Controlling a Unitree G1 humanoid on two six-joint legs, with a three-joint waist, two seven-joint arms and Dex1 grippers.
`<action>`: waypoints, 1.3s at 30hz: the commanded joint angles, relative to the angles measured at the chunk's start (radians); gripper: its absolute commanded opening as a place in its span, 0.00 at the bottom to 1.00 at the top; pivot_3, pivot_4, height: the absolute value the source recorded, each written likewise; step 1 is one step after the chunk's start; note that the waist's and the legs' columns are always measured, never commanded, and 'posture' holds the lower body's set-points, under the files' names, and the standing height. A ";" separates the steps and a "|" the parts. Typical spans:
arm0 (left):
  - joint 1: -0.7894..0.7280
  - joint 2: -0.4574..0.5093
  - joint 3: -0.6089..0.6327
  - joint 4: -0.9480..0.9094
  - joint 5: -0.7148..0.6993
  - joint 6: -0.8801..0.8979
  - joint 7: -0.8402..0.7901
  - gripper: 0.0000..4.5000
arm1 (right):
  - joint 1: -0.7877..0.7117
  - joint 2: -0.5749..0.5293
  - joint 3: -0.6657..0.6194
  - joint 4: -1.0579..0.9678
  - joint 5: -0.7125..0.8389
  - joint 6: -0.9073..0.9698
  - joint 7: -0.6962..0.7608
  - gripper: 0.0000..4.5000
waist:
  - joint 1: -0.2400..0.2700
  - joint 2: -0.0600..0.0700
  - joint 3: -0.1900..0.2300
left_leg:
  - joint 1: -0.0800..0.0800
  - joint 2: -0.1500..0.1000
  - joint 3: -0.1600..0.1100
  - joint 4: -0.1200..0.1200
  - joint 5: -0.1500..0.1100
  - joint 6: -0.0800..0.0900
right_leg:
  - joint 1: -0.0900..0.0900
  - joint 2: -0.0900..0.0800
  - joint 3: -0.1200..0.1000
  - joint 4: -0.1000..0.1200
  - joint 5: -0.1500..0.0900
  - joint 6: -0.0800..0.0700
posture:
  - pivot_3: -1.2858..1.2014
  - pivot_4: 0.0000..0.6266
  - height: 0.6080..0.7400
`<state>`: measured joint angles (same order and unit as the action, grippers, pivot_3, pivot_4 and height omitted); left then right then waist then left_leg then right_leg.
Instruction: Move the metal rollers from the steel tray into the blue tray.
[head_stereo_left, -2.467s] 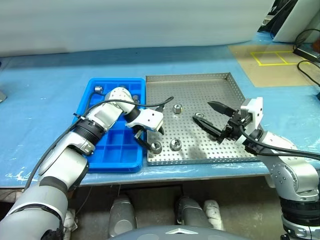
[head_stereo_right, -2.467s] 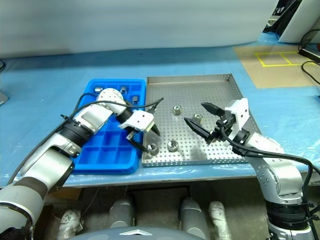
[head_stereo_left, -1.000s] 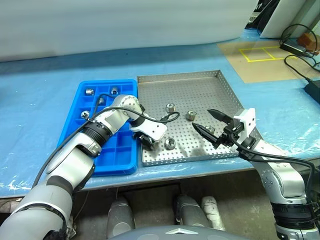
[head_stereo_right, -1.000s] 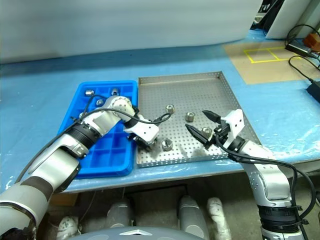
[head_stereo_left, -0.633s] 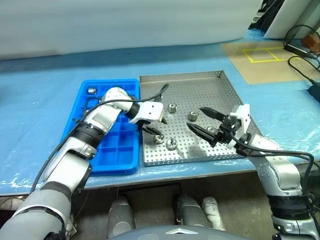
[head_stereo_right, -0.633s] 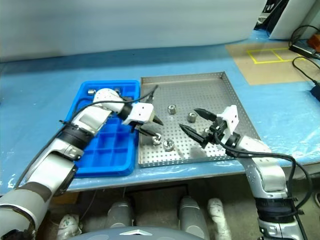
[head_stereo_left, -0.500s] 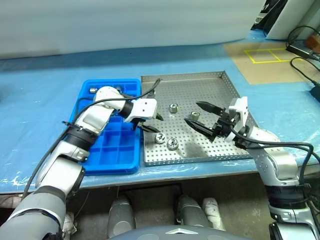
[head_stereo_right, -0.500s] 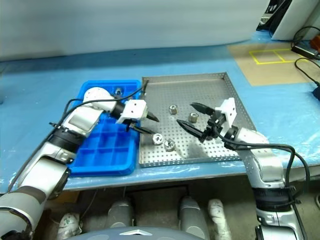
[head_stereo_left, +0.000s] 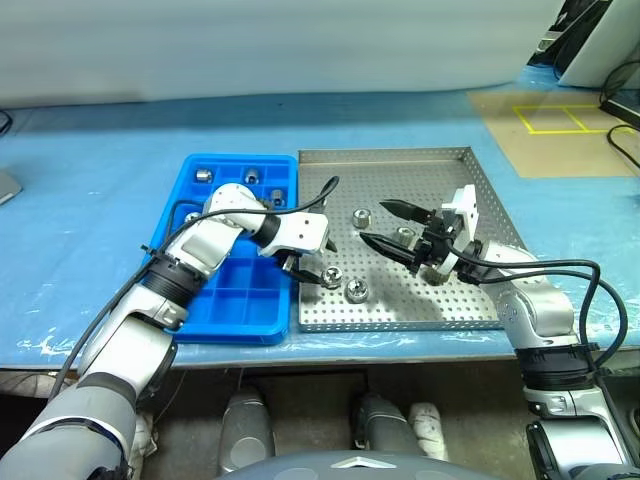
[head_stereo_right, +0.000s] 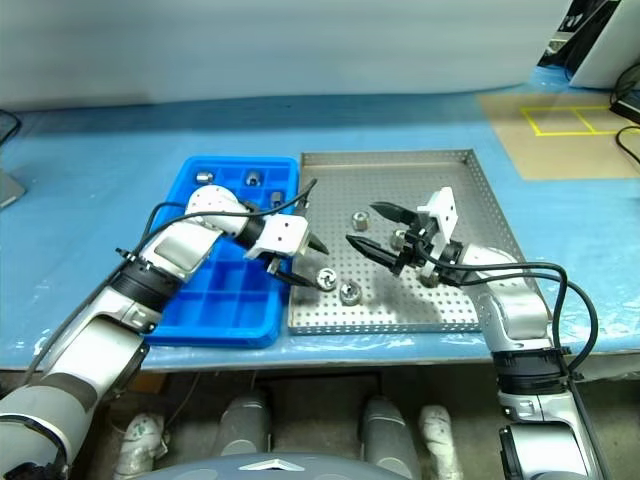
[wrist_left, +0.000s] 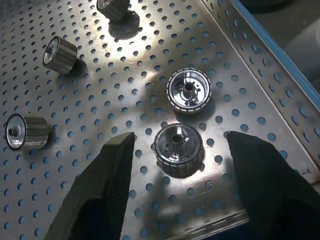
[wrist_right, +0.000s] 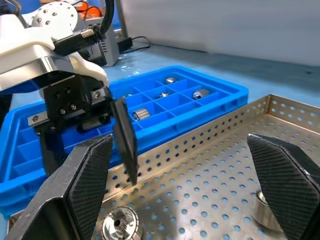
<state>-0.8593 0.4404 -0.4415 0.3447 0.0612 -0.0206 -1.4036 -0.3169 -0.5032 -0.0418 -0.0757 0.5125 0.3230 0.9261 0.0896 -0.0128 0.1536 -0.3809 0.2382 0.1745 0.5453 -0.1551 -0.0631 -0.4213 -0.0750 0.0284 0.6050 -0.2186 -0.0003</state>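
Near the steel tray's (head_stereo_left: 470, 300) lower-left edge, the left pincer (wrist_left: 177, 200) straddles a metal roller (wrist_left: 178, 150), jaws wide. The right pincer (head_stereo_left: 385, 225) gapes empty. Rollers look heavy, hard, slippery; best gripped across the ribbed sides.

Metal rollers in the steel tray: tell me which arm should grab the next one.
Left. Its open tool hangs right over a metal roller near the steel tray edge beside the blue tray. The right tool is open too, but farther away.
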 joint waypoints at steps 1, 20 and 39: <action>-0.024 0.005 -0.041 0.042 0.032 -0.053 -0.033 1.00 | 0.023 -0.004 -0.035 -0.059 0.006 -0.009 -0.028 1.00 | -0.004 0.000 0.000 | 0.000 0.000 0.000 0.000 0.000 0.000 | 0.000 0.000 0.000 0.000 0.000 0.000 | 0.47 0.24 1.00; -0.124 -0.111 -0.128 0.339 0.186 -0.196 -0.013 1.00 | 0.112 -0.010 -0.057 -0.127 -0.003 -0.016 -0.117 1.00 | -0.051 0.000 0.000 | 0.001 -0.001 0.000 0.001 0.000 0.000 | 0.000 0.000 0.001 0.000 0.000 0.000 | 0.43 0.24 1.00; -0.107 -0.111 -0.115 0.332 0.202 -0.193 0.001 0.49 | 0.129 -0.002 -0.037 -0.154 -0.017 -0.024 -0.132 1.00 | -0.049 0.000 0.000 | 0.002 -0.001 0.000 0.001 -0.001 0.002 | 0.001 0.000 0.001 0.000 0.000 0.000 | 0.43 0.24 1.00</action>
<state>-0.9705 0.3109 -0.5577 0.6875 0.2541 -0.2205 -1.4043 -0.1825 -0.5051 -0.0680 -0.1805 0.4922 0.3193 0.7911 0.0409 -0.0131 0.1536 -0.3792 0.2368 0.1745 0.5464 -0.1560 -0.0614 -0.4203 -0.0750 0.0291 0.6045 -0.2186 -0.0002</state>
